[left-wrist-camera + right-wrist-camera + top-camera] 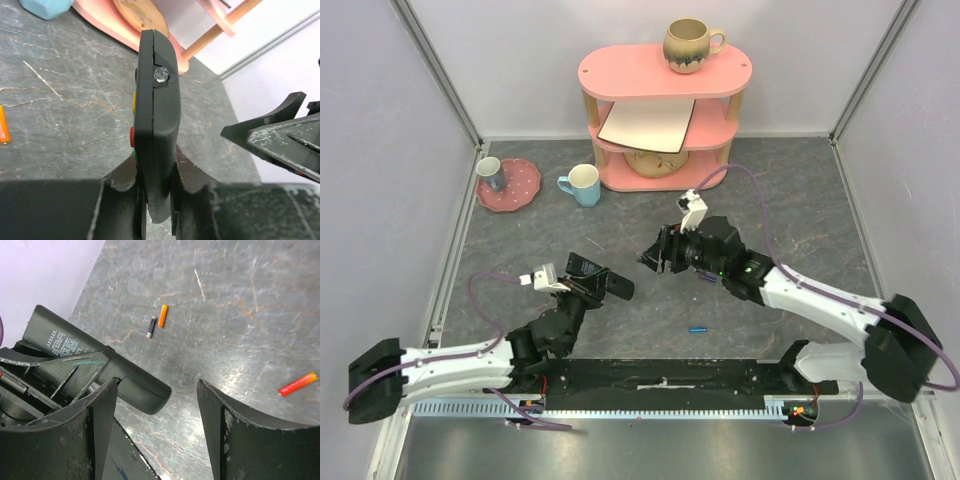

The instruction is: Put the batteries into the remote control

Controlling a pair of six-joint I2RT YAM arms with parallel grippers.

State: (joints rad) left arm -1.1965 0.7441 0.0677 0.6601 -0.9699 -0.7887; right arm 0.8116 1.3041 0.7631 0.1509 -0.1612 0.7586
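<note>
My left gripper (588,283) is shut on the remote control (602,279), a slim black bar held off the table. The left wrist view shows the remote control (156,115) edge-on, clamped low between the fingers (117,200), its coloured buttons facing left. My right gripper (658,254) hangs open just right of the remote's free end. In the right wrist view the remote control (95,362) shows its labelled back, its end between my open gripper (156,386) fingers and touching neither. On the table lie a blue battery (698,328), an orange battery (162,316) and a red-orange battery (298,384).
A pink shelf (665,110) stands at the back, with a brown mug (692,45) on top and a white board and bowl inside. A blue mug (582,185) and a pink plate (523,188) carrying a cup sit back left. A small black piece (151,327) lies beside the orange battery.
</note>
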